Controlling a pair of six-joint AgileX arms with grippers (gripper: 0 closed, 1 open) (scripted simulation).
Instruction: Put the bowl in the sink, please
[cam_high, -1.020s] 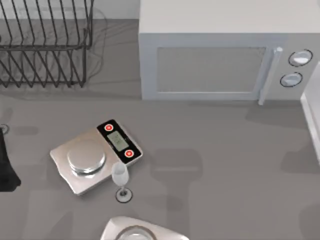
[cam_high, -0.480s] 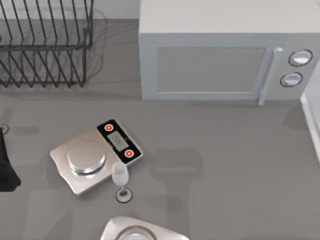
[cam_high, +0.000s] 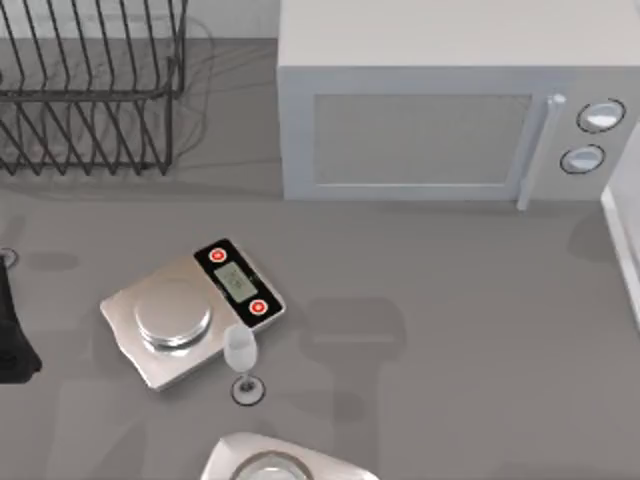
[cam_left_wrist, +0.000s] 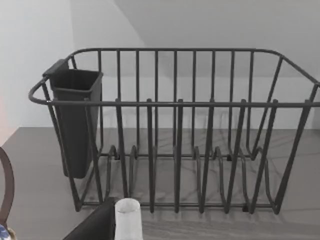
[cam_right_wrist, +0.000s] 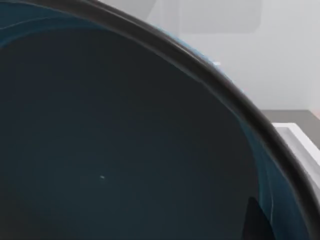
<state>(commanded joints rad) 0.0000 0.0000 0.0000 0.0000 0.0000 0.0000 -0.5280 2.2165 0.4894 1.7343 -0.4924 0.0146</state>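
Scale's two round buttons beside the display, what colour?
Red, on the black panel of the silver scale; the top view shows the buttons best.

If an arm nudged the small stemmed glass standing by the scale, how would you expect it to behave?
The stemmed glass would probably tip easily: a tall cup sits on a thin stem over a small round foot. Once down, it would likely roll, being round. It stands close beside the scale, so a push that way may knock it against the scale's edge.

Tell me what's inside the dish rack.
The dish rack holds a dark utensil cup hung in one corner; its wire slots carry no dishes. The cup's inside is hidden by its walls.
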